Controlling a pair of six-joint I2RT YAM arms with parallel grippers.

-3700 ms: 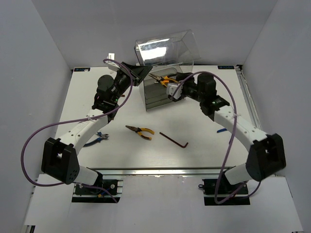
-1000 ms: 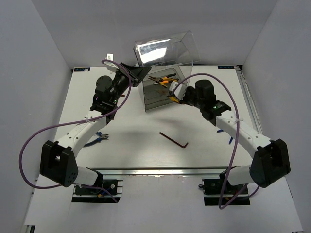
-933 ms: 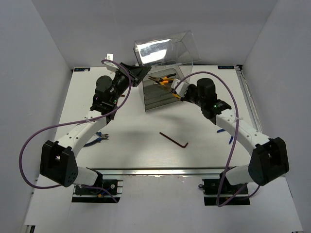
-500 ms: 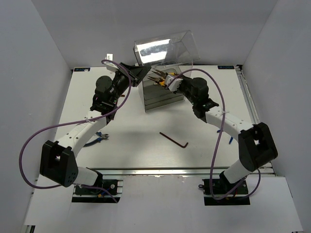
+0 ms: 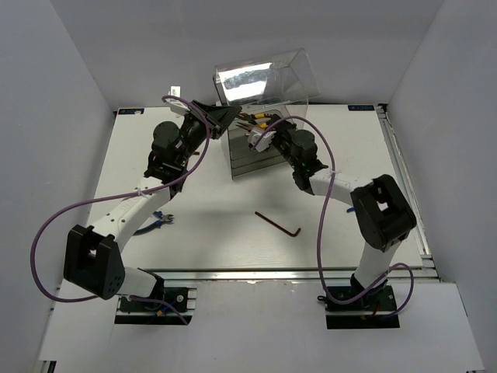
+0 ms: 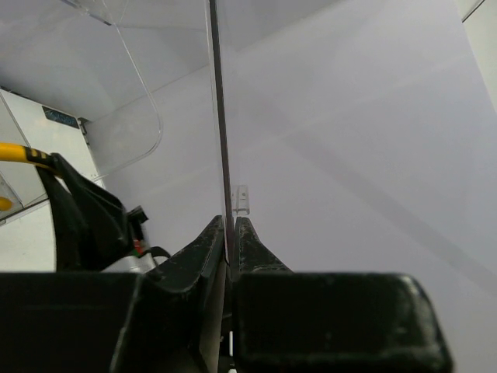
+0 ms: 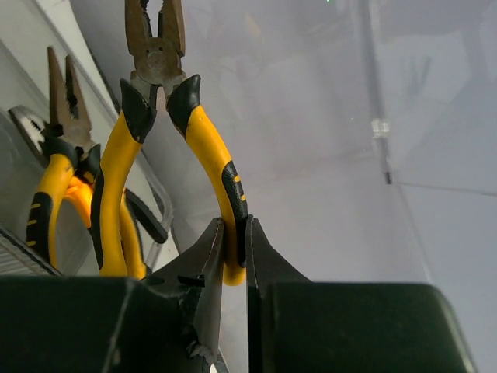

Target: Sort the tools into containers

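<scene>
Yellow pliers (image 7: 203, 144) are clenched by the right gripper (image 7: 233, 241) over the open cabinet (image 5: 248, 159), its lid (image 6: 220, 116) pinched by the left gripper (image 6: 227, 237). Judging by this, lowering and release are called for next.

Smoky cabinet (image 5: 248, 155) stands upper centre, lid (image 5: 264, 78) raised, yellow pliers (image 7: 206, 144) at its top. Hex key (image 5: 278, 223) lies centre, blue-handled tool (image 5: 161, 221) left.

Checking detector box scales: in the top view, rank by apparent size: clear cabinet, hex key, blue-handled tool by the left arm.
1. clear cabinet
2. hex key
3. blue-handled tool: partly hidden by the left arm, so this rank is unsure.
</scene>
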